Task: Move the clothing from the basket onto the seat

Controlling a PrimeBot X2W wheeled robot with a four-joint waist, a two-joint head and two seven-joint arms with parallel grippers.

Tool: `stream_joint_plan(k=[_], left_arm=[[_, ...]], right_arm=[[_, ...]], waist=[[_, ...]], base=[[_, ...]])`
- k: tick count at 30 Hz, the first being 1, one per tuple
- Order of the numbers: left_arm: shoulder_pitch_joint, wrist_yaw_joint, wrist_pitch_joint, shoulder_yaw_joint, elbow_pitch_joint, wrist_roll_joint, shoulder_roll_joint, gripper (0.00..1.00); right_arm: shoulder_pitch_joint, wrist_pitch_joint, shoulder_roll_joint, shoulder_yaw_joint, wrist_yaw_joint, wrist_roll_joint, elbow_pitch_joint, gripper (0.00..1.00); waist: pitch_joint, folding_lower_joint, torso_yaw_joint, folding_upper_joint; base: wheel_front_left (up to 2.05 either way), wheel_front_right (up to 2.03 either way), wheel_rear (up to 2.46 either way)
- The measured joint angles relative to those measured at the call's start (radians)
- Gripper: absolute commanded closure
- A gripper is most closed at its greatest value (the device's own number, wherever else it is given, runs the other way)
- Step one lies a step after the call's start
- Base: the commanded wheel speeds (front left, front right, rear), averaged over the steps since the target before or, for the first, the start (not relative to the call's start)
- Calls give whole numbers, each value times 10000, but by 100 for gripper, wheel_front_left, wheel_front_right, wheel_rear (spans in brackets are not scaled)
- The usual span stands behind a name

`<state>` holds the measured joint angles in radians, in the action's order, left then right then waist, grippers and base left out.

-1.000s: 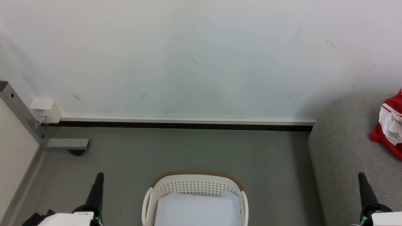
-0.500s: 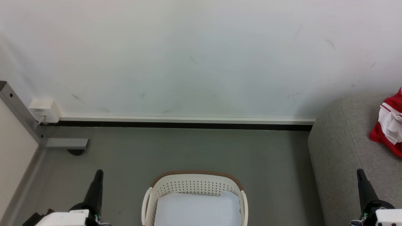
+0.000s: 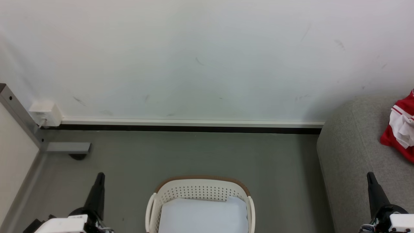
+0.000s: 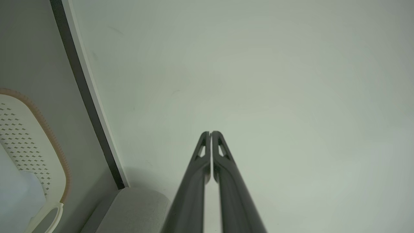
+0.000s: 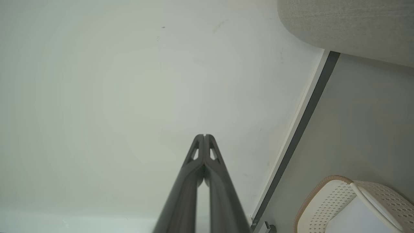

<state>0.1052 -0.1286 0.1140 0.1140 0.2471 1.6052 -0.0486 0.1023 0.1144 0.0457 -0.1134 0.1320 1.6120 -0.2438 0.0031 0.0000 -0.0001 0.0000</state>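
The clothing [image 3: 401, 129] lies on the seat [image 3: 352, 155], ahead-right of the nearer right hand [image 3: 370, 177], closed and empty like the left hand [image 3: 100, 177].

Head cam looks forward and down at the wall [image 3: 207, 58] and basket [image 3: 200, 179] from above. Both wrist cams face that same wall, each catching the basket at a bottom corner.

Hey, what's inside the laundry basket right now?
A pale bluish-white flat pad lies in the basket, covering its floor; anything beneath it is hidden, and the basket's near end is out of frame. The red clothing lies on the grey seat.
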Motion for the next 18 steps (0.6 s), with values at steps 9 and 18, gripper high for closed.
stream_joint_plan(k=[9,18], left_arm=[[2,0,2,2,-2,0,0,100],[2,0,0,2,-2,0,0,100]], right_arm=[[1,0,0,0,0,0,-2,100],[2,0,2,2,0,0,-2,100]], waist=[[0,0,0,0],[0,0,0,0]], base=[[0,0,0],[0,0,0]])
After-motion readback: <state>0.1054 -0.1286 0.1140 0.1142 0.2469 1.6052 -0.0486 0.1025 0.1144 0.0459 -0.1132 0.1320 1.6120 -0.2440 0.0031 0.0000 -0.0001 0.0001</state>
